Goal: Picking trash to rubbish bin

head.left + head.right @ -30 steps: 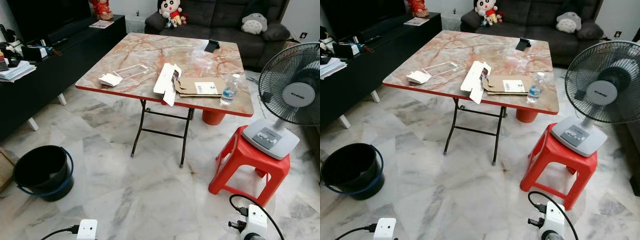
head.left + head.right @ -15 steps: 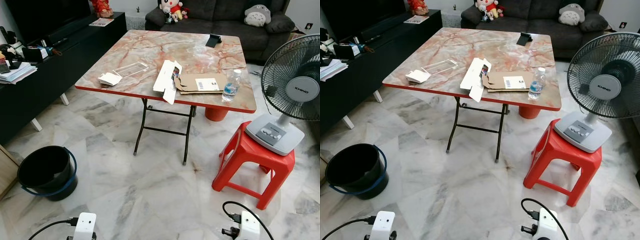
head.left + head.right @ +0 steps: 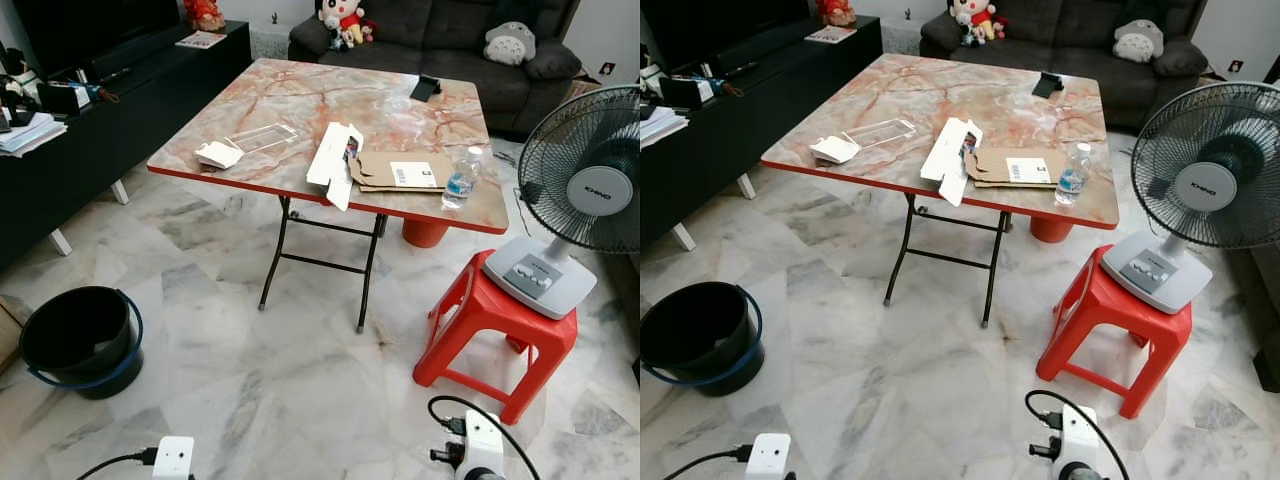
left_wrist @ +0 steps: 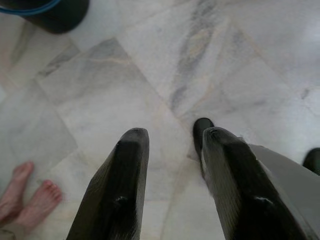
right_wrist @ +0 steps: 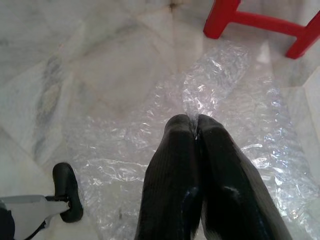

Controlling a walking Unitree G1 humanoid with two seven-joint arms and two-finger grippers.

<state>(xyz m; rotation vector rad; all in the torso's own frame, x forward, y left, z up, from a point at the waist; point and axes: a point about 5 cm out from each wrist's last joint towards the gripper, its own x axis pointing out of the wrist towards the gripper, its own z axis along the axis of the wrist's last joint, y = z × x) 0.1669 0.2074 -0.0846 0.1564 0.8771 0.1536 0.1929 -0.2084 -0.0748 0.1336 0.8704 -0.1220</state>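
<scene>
My right gripper (image 5: 196, 127) is pinched closed on a clear sheet of bubble wrap (image 5: 235, 125) hanging above the marble floor (image 3: 300, 380); my left gripper (image 4: 172, 137) hangs parted, holding nothing, the round black plastic bucket (image 3: 75, 335) well off leftward.

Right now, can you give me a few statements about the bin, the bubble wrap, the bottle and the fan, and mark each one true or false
1. The right gripper is shut on a sheet of bubble wrap. True.
2. The black bucket stands on the table. False: it stands on the floor, to the robot's left of the table.
3. The water bottle stands upright near the table's edge. True.
4. The fan rests on a blue stool. False: its stool is red.
5. The left gripper holds a cardboard piece. False: its fingers are apart, holding nothing.
</scene>
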